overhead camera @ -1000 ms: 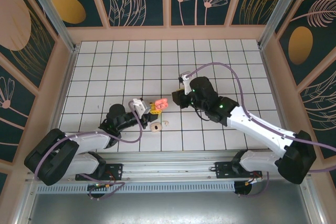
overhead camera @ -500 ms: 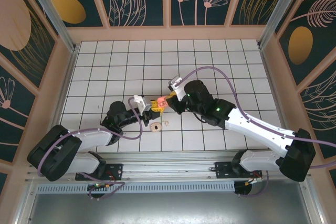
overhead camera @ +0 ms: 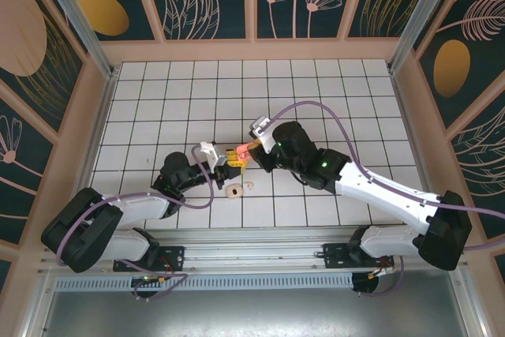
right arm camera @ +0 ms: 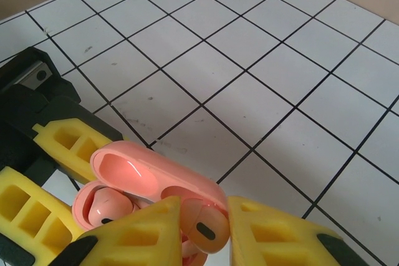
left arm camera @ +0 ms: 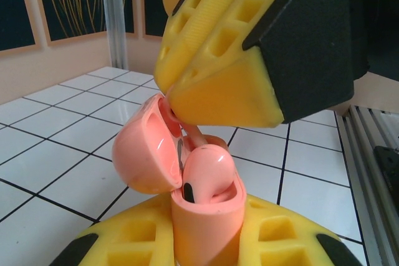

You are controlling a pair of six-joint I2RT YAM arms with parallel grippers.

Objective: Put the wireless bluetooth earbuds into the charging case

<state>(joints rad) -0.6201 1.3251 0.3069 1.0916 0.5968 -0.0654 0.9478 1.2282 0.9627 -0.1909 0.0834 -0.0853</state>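
Since a second ago the right tool (overhead camera: 251,148) has mainly turned, shifting only slightly, and meets the left tool (overhead camera: 228,162) near the middle of the grid; the left arm has barely shifted.

The left tool is closed narrowly on the pink case (left arm camera: 202,228), its two yellow fingers (left arm camera: 124,241) pressing the case body from either side and holding it up off the tiles. The case's lid (left arm camera: 142,154) is hinged open and leans away to one side.

The right tool comes down onto the open case from above, its yellow fingers almost together and pinching a pink earbud (right arm camera: 204,227), which pokes out between the fingertips right at the mouth of the case. In the left wrist view the right tool's fingertips touch the inner edge of the lid, with a pink bud at the opening just below them. Whether that bud is fully seated cannot be told. A second pink earbud (right arm camera: 103,207) lies inside the case under the open lid.

Nearer the arm bases, a cream case (overhead camera: 233,190) lies on the tabletop with a small cream earbud (overhead camera: 249,187) just beside it, both apart from the tools.
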